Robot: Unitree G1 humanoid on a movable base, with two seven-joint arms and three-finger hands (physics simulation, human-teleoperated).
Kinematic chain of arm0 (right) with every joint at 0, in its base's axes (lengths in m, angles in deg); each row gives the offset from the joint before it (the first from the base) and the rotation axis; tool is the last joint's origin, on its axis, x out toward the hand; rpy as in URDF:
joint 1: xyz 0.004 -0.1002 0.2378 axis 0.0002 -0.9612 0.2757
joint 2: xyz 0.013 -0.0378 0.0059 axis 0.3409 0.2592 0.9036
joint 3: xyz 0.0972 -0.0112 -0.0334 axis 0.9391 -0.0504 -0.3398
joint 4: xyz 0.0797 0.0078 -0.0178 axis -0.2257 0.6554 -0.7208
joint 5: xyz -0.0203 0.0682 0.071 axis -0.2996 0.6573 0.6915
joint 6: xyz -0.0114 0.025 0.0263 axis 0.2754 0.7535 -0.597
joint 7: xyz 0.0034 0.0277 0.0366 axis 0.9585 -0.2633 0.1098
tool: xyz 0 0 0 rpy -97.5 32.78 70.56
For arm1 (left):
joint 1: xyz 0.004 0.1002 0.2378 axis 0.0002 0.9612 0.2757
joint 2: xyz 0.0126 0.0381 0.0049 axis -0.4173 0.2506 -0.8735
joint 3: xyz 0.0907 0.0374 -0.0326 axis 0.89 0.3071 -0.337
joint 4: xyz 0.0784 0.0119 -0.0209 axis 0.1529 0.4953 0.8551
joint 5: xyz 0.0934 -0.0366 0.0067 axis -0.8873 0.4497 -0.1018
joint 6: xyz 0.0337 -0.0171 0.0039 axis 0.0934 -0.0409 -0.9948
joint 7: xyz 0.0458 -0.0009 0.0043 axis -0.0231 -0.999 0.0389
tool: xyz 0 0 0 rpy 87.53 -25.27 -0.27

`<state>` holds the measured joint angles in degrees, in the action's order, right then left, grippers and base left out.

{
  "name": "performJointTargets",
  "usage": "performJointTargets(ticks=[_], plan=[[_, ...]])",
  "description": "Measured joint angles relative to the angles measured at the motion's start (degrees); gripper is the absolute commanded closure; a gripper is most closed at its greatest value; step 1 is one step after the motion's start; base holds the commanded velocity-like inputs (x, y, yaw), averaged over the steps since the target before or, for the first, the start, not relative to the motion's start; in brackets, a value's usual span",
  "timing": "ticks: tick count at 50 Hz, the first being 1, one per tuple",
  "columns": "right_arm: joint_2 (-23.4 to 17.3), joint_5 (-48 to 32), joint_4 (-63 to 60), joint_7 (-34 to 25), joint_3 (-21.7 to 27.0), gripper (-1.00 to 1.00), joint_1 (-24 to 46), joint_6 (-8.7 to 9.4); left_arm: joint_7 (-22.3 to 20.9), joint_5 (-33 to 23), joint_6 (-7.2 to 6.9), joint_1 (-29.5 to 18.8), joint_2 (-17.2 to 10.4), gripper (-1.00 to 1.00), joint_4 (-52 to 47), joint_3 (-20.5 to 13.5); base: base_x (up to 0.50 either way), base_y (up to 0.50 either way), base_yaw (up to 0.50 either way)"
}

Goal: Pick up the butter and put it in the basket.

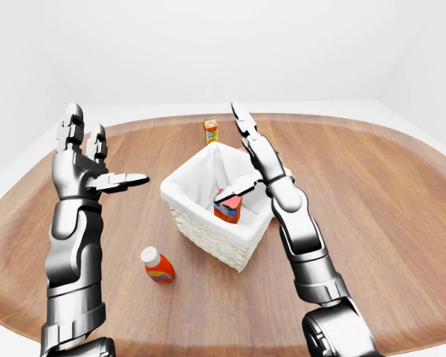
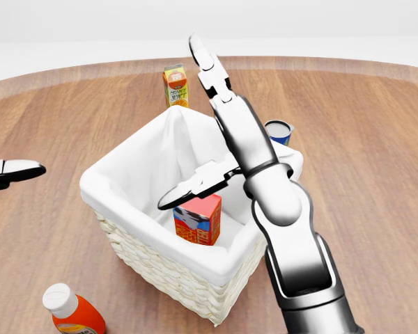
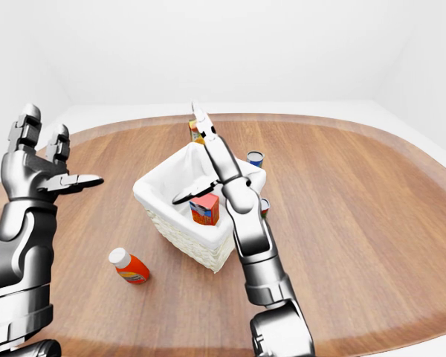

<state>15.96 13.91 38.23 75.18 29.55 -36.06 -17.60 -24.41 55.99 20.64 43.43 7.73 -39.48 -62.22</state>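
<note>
A: Head view first: where is the butter?
B: It stands upright inside the basket, on the white liner near the corner toward the bottom right of the view, its red top showing.
A: And the right hand?
B: Spread wide above the basket. Two fingers point up toward the juice carton, and the thumb sticks out sideways just over the butter (not touching it, as far as I can see).
A: Nothing pinched, then?
B: Nothing. The hand holds no object.
A: The left hand?
B: Raised well to the left of the basket in the left-eye view, fingers spread, thumb pointing toward the basket.
A: What else sits on the wooden worktop?
B: An orange bottle with a white cap standing near the bottom left, and a blue can just beyond the basket, partly behind the right arm.
</note>
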Motion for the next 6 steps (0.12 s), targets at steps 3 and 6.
performJointTargets(ticks=[3, 6], plan=[[-0.47, 0.14, -2.95, -0.62, 0.15, -1.00, -1.36, 0.00, -0.20, -0.14, 0.00, 0.47, 0.26, -1.00, -1.13, -0.05, 0.00, 0.00, 0.00], [-0.93, 0.39, -5.26, -1.06, 0.39, -1.00, -2.60, 0.00, -0.56, -0.17, 0.00, 1.00, 0.50, -1.00, -2.34, -0.08, 0.00, 0.00, 0.00]])
